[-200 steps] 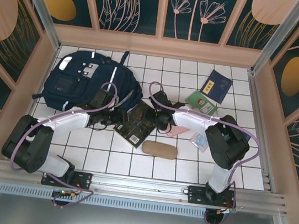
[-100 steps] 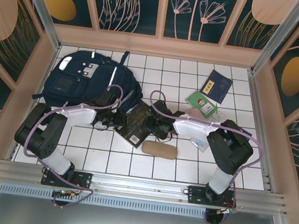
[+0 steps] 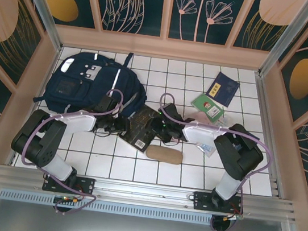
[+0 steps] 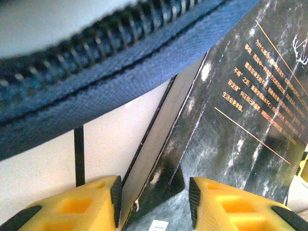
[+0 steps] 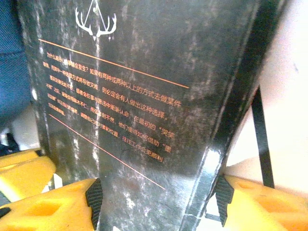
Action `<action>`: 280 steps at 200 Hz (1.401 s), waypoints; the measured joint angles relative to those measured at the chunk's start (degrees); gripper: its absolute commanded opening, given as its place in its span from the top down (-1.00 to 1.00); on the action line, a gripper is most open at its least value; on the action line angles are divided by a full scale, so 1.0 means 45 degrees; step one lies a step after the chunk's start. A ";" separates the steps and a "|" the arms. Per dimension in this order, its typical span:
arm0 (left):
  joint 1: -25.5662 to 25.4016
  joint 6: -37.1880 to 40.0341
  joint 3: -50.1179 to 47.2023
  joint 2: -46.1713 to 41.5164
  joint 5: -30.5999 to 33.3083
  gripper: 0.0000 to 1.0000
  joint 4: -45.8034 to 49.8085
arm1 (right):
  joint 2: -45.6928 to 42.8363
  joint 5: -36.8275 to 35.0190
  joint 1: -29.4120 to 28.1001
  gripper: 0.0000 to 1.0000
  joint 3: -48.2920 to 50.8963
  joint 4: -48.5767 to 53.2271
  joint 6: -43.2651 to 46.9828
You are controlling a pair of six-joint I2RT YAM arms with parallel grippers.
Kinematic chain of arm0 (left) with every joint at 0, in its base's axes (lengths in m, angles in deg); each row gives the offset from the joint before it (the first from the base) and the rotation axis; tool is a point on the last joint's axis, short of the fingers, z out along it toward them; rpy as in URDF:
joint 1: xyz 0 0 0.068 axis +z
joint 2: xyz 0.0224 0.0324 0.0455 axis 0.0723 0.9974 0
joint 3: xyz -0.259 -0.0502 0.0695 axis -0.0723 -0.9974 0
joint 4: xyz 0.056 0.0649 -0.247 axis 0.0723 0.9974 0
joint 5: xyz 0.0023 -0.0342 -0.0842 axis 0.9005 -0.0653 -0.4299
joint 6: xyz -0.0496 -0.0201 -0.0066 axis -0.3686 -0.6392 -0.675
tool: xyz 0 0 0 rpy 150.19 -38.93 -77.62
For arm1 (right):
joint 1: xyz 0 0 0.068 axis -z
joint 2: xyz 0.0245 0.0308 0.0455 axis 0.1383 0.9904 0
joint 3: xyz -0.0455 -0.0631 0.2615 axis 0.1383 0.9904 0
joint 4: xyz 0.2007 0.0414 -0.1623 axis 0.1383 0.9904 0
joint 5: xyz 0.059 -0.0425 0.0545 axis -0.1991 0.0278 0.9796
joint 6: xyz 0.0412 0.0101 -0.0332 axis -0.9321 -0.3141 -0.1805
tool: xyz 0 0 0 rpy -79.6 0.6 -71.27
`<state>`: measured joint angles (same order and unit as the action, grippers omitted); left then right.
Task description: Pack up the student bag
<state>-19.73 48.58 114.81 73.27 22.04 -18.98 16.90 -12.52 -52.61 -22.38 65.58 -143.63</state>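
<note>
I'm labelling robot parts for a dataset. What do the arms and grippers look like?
The left arm and right arm have white links, black joints and a lilac cable looped along each. The left gripper and right gripper carry blocky yellow fingers with black pads.

White tiled floor (image 3: 135, 170) enclosed by dark teal walls (image 3: 135, 4) painted with golden botanical shapes.

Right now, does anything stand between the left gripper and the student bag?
Only the black book. The left gripper straddles its near corner, and its far end meets the student bag at the zippered edge. Nothing else visible lies between them.
</note>
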 measured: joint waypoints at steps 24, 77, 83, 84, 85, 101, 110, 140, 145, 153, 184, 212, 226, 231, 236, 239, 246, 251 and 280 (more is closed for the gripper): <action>0.0034 -0.0049 0.0000 0.0005 -0.0053 0.15 -0.0034 | -0.0330 0.0568 0.0316 -0.29 0.1020 -0.1763 -0.0714; -0.0029 -0.0189 0.0000 0.0078 -0.1010 0.14 -0.0243 | -0.1511 0.1787 0.0432 -0.29 0.1627 -0.5343 -0.1617; -0.0029 -0.0199 0.0000 0.0078 -0.1122 0.14 -0.0306 | -0.1627 0.1855 0.0432 -0.29 0.1608 -0.5527 -0.1603; -0.0029 -0.0204 0.0000 0.0078 -0.1151 0.14 -0.0321 | -0.1651 0.1870 0.0432 -0.29 0.1598 -0.5532 -0.1598; -0.0029 -0.0204 0.0000 0.0078 -0.1161 0.14 -0.0325 | -0.1661 0.1880 0.0432 -0.29 0.1588 -0.5537 -0.1603; -0.0029 -0.0243 0.0000 0.0078 -0.1331 0.14 -0.0374 | -0.1681 0.1909 0.0432 -0.29 0.1253 -0.5163 -0.1530; -0.0029 -0.0248 0.0000 0.0078 -0.1336 0.14 -0.0374 | -0.1574 0.1880 0.0432 -0.29 0.0937 -0.4537 -0.1341; -0.0034 -0.0287 0.0000 0.0078 -0.1370 0.14 -0.0369 | -0.0855 0.1574 0.0432 -0.02 -0.0180 -0.2433 -0.0607; -0.0034 -0.0287 0.0000 0.0078 -0.1370 0.14 -0.0369 | -0.0806 0.1506 0.0432 0.05 -0.0194 -0.2171 -0.0442; -0.0039 -0.0287 0.0000 0.0078 -0.1365 0.14 -0.0364 | -0.0767 0.1307 0.0432 0.19 -0.0194 -0.1666 -0.0330; -0.0107 -0.0282 0.0000 0.0068 -0.1263 0.14 -0.0277 | -0.0797 0.0748 0.0432 1.00 -0.0189 -0.0486 0.0146; -0.0117 -0.0277 0.0136 -0.0180 -0.1098 0.14 0.0199 | -0.1107 0.0369 0.0432 1.00 -0.0131 -0.0044 0.0287; -0.0126 -0.0243 0.0461 -0.0457 -0.0908 0.12 0.0680 | -0.1438 0.0277 0.0457 1.00 0.0024 -0.0024 0.0427; -0.0126 -0.0214 0.0631 -0.0597 -0.0821 0.11 0.0884 | -0.1574 0.0267 0.0471 1.00 0.0097 -0.0029 0.0461; -0.0126 -0.0175 0.0801 -0.0724 -0.0748 0.10 0.1054 | -0.1700 0.0262 0.0491 1.00 0.0160 -0.0029 0.0481; -0.0126 -0.0136 0.0933 -0.0811 -0.0670 0.10 0.1200 | -0.1802 0.0262 0.0515 1.00 0.0214 -0.0029 0.0520; -0.0131 -0.0049 0.1273 -0.1005 -0.0486 0.10 0.1486 | -0.2021 0.0257 0.0563 1.00 0.0306 -0.0024 0.0568; -0.0126 0.0019 0.1559 -0.1151 -0.0364 0.09 0.1685 | -0.2171 0.0248 0.0602 1.00 0.0359 -0.0024 0.0627; -0.0131 0.0612 0.3512 -0.1370 0.0787 0.05 0.2710 | -0.2997 0.0238 0.1044 1.00 0.0486 0.0078 0.1098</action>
<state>-20.32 51.33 130.61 67.10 25.59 -6.79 3.42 -11.45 -47.91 -20.19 65.93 -138.69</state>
